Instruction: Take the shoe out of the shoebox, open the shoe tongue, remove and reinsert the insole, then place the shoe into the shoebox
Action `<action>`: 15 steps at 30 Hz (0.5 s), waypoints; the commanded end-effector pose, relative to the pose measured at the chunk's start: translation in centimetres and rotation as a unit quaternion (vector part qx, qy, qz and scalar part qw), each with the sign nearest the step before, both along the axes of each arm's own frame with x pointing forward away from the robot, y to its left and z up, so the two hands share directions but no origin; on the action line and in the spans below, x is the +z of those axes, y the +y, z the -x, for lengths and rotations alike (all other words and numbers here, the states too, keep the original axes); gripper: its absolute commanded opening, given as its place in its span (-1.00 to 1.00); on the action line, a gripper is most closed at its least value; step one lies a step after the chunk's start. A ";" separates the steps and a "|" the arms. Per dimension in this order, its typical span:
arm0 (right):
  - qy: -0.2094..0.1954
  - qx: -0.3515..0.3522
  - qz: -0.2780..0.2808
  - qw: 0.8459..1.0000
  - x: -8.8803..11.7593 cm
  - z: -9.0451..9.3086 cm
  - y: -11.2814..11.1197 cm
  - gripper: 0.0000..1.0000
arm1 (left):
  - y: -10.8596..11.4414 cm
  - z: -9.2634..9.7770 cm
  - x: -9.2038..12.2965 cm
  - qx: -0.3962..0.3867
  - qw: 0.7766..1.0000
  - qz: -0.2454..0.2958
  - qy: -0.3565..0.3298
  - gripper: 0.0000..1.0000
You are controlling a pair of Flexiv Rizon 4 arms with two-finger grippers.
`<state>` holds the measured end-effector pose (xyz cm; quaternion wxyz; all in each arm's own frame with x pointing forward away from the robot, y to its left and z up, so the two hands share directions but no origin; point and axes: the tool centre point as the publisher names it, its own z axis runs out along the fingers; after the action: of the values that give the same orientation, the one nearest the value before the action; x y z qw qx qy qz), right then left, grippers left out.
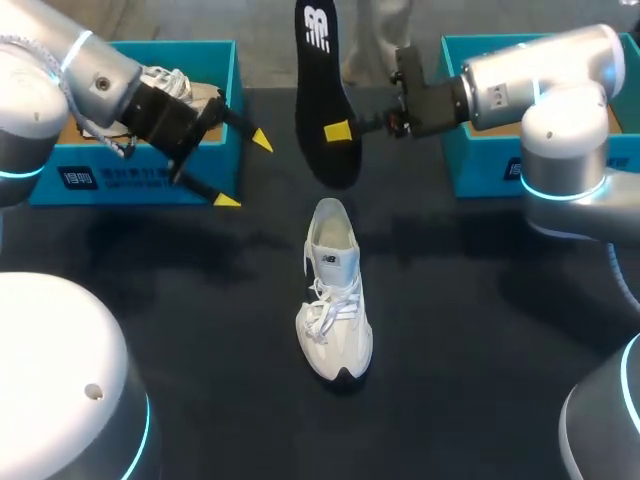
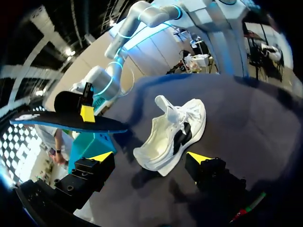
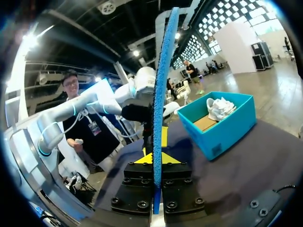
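Observation:
A white shoe (image 1: pixel 335 290) stands on the black table's middle, toe toward the near edge; in the left wrist view the shoe (image 2: pixel 175 135) lies just ahead of my fingers, its opening showing. My right gripper (image 1: pixel 338 131) is shut on the black insole (image 1: pixel 325 95), held in the air above and behind the shoe. From the right wrist the insole (image 3: pixel 161 94) shows edge-on, blue, rising from between the right gripper (image 3: pixel 157 158) jaws. My left gripper (image 1: pixel 245 170) hangs open and empty to the left of the insole (image 2: pixel 66 120), in front of the left shoebox (image 1: pixel 120 178).
The left blue shoebox (image 3: pixel 227 132) holds a second white shoe (image 1: pixel 180 85). Another blue shoebox (image 1: pixel 480 170) stands at the back right, behind my right arm. Bare black tabletop surrounds the shoe on all sides.

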<state>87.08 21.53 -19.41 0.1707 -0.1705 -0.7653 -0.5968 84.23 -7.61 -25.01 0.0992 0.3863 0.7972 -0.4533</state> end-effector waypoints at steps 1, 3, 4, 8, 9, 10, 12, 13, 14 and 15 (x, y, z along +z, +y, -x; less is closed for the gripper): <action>-0.013 0.011 -0.001 1.000 -0.3 -0.4 0.7 -1.00 | 0.3 1.0 -0.3 0.053 0.996 -0.057 0.037 1.00; -0.017 0.014 -0.001 1.000 -0.4 -0.2 0.8 -1.00 | 0.5 1.0 -0.8 0.058 0.995 -0.066 0.047 1.00; -0.022 0.016 -0.003 1.000 -0.5 -0.1 0.8 -1.00 | 0.6 0.9 -1.1 0.059 0.995 -0.070 0.047 1.00; -0.024 0.019 0.000 1.000 -1.1 0.6 1.0 -1.00 | 0.8 0.4 -2.3 0.074 0.993 -0.080 0.045 1.00; -0.024 0.020 -0.001 1.000 -1.2 0.7 1.0 -1.00 | 0.8 0.4 -2.6 0.079 0.993 -0.079 0.041 1.00; -0.023 0.019 -0.002 1.000 -1.4 0.8 0.9 -1.00 | 0.8 0.3 -2.8 0.082 0.993 -0.077 0.041 1.00; -0.022 0.020 -0.005 1.000 -1.7 1.1 1.0 -1.00 | 0.9 0.3 -3.2 0.087 0.992 -0.076 0.039 1.00; -0.021 0.021 -0.006 1.000 -1.8 1.2 1.1 -1.00 | 0.9 0.3 -3.5 0.089 0.992 -0.076 0.039 1.00; -0.019 0.023 -0.007 1.000 -2.0 1.2 1.1 -1.00 | 0.9 0.3 -3.8 0.092 0.992 -0.077 0.037 1.00; -0.017 0.023 -0.007 1.000 -2.3 1.3 1.0 -1.00 | 0.9 0.3 -4.1 0.092 0.992 -0.080 0.033 1.00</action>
<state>85.88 22.42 -21.11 0.1726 -0.1408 -0.7695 -0.5985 84.32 -6.58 -28.27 0.0760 0.3035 0.8656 -0.3910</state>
